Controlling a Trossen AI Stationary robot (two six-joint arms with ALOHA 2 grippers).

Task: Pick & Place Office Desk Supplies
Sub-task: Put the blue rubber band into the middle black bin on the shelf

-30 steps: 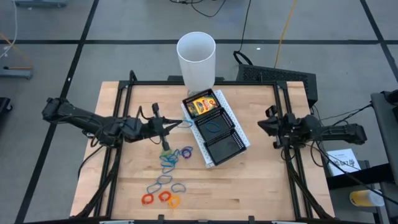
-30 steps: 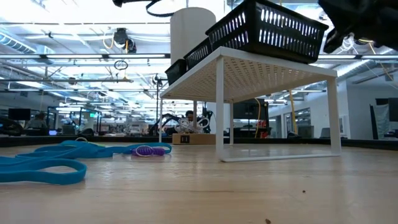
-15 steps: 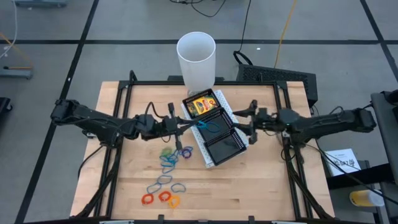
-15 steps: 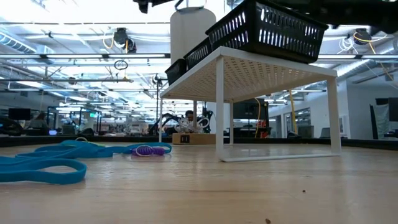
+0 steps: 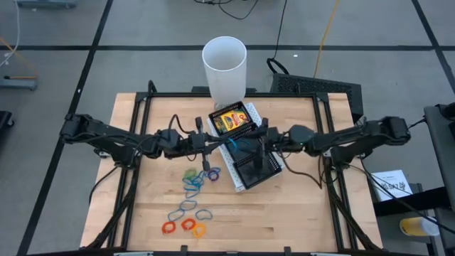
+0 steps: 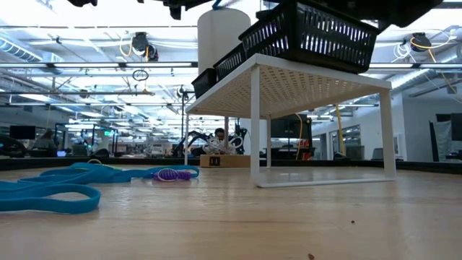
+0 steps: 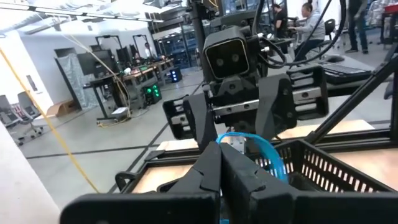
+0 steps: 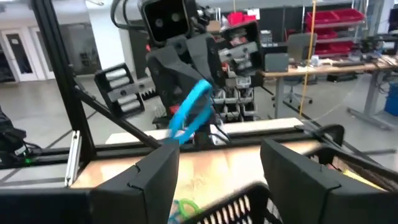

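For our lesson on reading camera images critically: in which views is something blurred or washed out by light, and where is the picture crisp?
Right wrist view: the blue rubber band held by the left gripper is smeared, and the black mesh tray edge is soft. Low view: the near blue bands are out of focus, and ceiling lights glare behind the white cup. High view: evenly lit and crisp.

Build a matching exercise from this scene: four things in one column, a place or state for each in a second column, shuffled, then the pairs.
Things:
1. left tool
2. right tool
3. crayon box
4. orange rubber bands

Place or state:
A. lying in the end compartment of the black tray nearest the white cup
B. shut on a blue rubber band
C. open, facing the other arm over the tray
D. on the wooden table, near its front edge

Pairs: 1-B, 2-C, 3-A, 4-D
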